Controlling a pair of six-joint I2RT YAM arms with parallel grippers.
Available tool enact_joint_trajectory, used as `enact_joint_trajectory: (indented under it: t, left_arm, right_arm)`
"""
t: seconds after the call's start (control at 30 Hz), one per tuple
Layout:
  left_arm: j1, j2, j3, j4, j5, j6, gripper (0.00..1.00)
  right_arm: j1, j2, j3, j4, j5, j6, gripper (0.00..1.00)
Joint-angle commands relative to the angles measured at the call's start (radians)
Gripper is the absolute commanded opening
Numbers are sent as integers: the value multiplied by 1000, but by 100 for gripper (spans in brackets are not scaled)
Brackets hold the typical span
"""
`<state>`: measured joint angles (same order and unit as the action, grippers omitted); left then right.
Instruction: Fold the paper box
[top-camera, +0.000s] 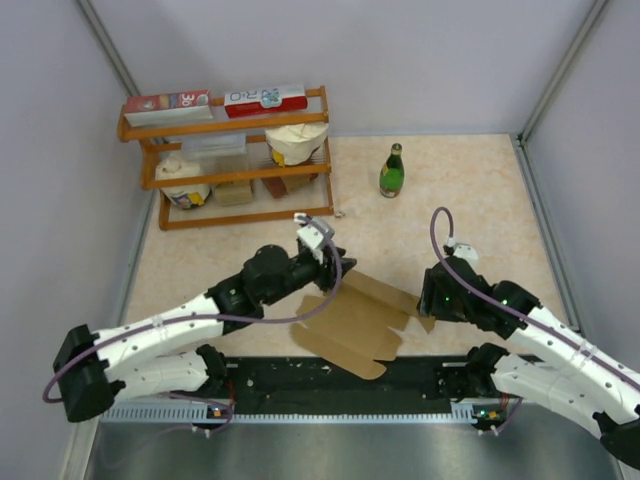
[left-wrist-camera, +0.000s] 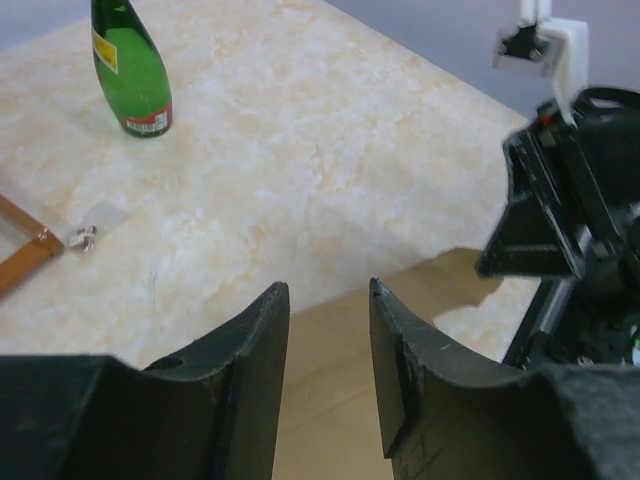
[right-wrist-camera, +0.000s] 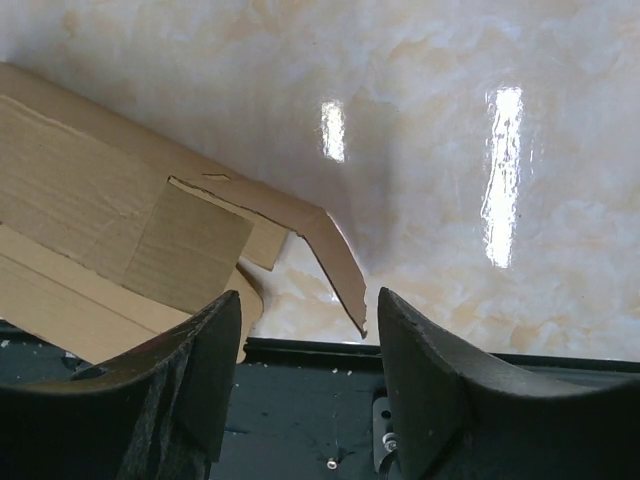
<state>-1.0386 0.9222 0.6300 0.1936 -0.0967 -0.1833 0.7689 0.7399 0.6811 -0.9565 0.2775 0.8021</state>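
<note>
you're working over a pale marbled table (top-camera: 470, 190), and the wooden shelf (top-camera: 232, 165) is standing well beyond the paper box (top-camera: 350, 325), off to its far left, carrying cartons and tubs. the paper box itself is lying near the middle of the table's near edge as a mostly flat brown sheet, not yet folded into shape, with its near side reaching onto the black strip (top-camera: 300, 378) that is running along in front of the arm bases. your left gripper (left-wrist-camera: 325, 300) is hovering at the far-left corner of the paper box; its fingers are sitting a narrow gap apart with nothing between them, and bare cardboard is showing underneath. your right gripper (right-wrist-camera: 310, 310) is waiting at the right end of the paper box with its fingers spread wide, and a raised, curling flap (right-wrist-camera: 330, 240) is pointing down into that gap without being pinched. the green bottle (top-camera: 391, 171) is standing upright well beyond the paper box, on its far-right side, clear of both arms.
</note>
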Motion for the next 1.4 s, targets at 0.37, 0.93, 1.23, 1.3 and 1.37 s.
enact_joint_trajectory:
  t: [0.37, 0.93, 1.23, 1.3, 1.37]
  left_arm:
    - [233, 700, 534, -100, 580, 77, 36]
    - [236, 877, 568, -189, 675, 127, 30]
    - [273, 873, 547, -281, 649, 143, 26]
    - [284, 866, 537, -290, 643, 145, 26]
    - [291, 854, 531, -299, 628, 150, 25]
  right_arm:
    - [-8, 39, -44, 70, -46, 45, 38]
    - [-10, 113, -64, 166, -18, -18, 14]
    - [-8, 157, -31, 303, 18, -234, 4]
    - [-8, 174, -22, 334, 25, -296, 4]
    - [-10, 199, -9, 370, 22, -360, 3]
